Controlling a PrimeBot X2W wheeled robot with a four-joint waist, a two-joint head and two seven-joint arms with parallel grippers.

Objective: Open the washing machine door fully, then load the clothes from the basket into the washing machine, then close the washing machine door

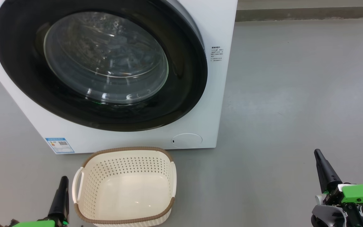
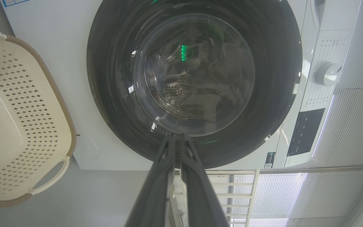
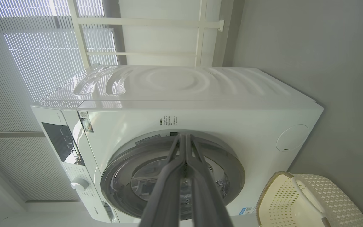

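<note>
**Operator:** Where do my arms stand?

**Spotter:** Nearest you, your left gripper (image 1: 64, 181) sits low on the left. Its two long dark fingers are pressed together on nothing. Your right gripper (image 1: 318, 155) is low on the right, well apart from everything, with its fingers likewise together and empty.

**Operator:** And the load?

**Spotter:** Just beside your left gripper is the small rounded cream plastic basket (image 1: 124, 149) with perforated sides and a brown woven-look rim. It stands on the grey floor (image 1: 295, 94), close in front of the machine. You can see its bare bottom, and nothing lies in it.

**Operator:** The door?

**Spotter:** Beyond the basket is the large round washing machine door (image 1: 181, 94), a glossy black rim around a bulging clear glass bowl. It lies flat against the front of the big white boxy washing machine (image 1: 219, 28). Through the glass you get dim dark shapes that I take for the clothes (image 1: 128, 52), though reflections keep me from being sure.

**Operator:** So what is left for me?

**Spotter:** By my reading, nothing. With the basket bare and the door shut, opening, loading and closing all look done. I cannot tell whether the latch has caught.
</note>
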